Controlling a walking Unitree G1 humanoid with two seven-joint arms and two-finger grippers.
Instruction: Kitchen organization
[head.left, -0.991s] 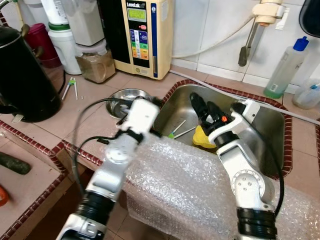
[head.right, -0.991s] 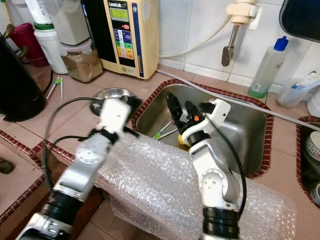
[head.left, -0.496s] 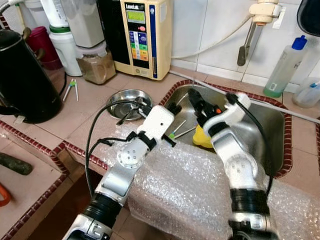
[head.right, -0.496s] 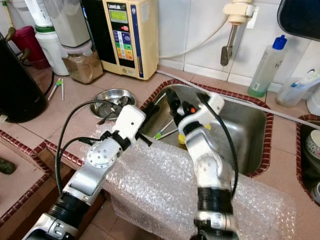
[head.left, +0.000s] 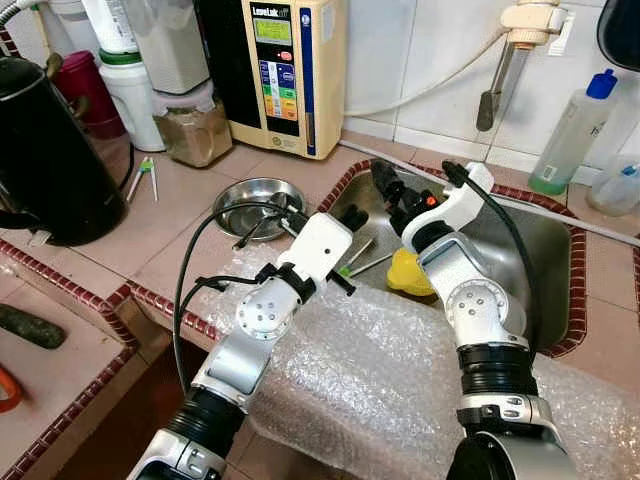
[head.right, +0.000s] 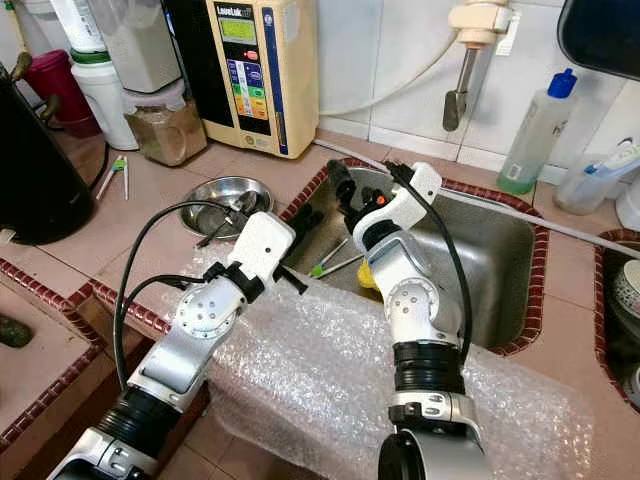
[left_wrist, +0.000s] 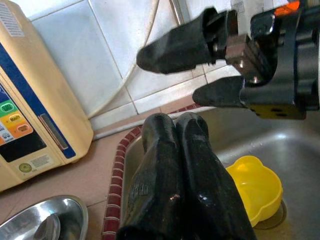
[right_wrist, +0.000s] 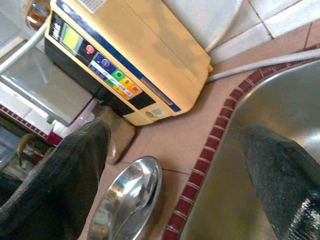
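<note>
1. At far left on the counter (head.left: 190, 215) I see a black kettle (head.left: 45, 160), then a steel bowl (head.left: 250, 200) parked just beside the sink (head.left: 550, 255), likely waiting for washing or stowing.
2. My left claw (head.left: 352, 218) hovers at the sink's near-left rim, fingers pressed together and holding nothing; the left wrist view confirms they touch.
3. Inside the sink lie green-tipped chopsticks (head.left: 358, 262) and a yellow cup (head.left: 410, 275) by the drain, which I judge the likely things to tidy.
4. My right claw (head.left: 392, 192) hangs above the cup, fingers spread wide and empty, seemingly poised for a grab.
</note>
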